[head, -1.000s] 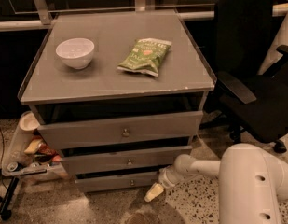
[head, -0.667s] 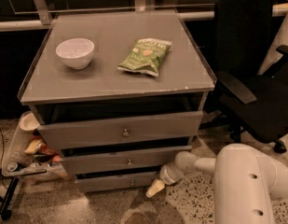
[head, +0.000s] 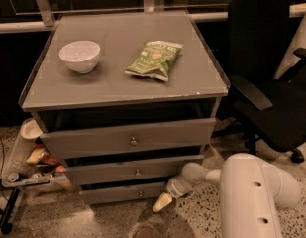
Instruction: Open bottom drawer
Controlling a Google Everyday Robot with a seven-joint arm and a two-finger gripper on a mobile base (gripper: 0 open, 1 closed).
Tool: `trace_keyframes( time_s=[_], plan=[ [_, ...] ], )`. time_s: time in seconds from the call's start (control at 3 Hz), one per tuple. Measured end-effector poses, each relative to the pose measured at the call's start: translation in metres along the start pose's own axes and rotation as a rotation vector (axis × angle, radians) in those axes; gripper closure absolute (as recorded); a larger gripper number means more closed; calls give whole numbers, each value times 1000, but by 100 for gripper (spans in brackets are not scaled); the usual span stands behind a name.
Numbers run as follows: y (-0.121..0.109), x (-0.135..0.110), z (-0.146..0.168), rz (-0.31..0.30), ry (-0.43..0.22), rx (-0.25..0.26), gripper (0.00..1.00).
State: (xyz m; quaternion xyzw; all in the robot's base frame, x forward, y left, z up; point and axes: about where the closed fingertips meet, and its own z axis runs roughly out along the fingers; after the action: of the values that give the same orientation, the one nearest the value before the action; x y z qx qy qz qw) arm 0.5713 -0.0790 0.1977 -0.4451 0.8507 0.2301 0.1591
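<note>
Down near the floor, at the cabinet's point(head: 123, 86) lowest corner, I have the gripper point(head: 162, 202) just beside the bottom drawer point(head: 118, 194). Whether it is parted or closed I cannot tell. I judge this the approach step. Next I must bring it across to the knob point(head: 140, 194), a little way off from its tip, and take hold. The drawer front is grey, flat, the slimmest of three, and looks pushed in.

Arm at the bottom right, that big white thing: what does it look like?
The arm is a fat, smooth white tube with rounded joints and a few small dark dots on its shell, narrowing to a slimmer white wrist. Its claw is pale cream, down near the floor beside the bottom drawer. No cables show.
</note>
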Motion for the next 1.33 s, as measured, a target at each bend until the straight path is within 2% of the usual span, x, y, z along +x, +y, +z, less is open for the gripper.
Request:
trace_keyframes(
  time_s=[0.33,0.67,1.0,1.33],
  plan=[
    [13,4,9,-18,28,-31,0],
    [14,2,5,-18,28,-32,0],
    [29,13,1,-23,54,-70,0],
    [30,12,-3,-23,56,-71,0]
  ],
)
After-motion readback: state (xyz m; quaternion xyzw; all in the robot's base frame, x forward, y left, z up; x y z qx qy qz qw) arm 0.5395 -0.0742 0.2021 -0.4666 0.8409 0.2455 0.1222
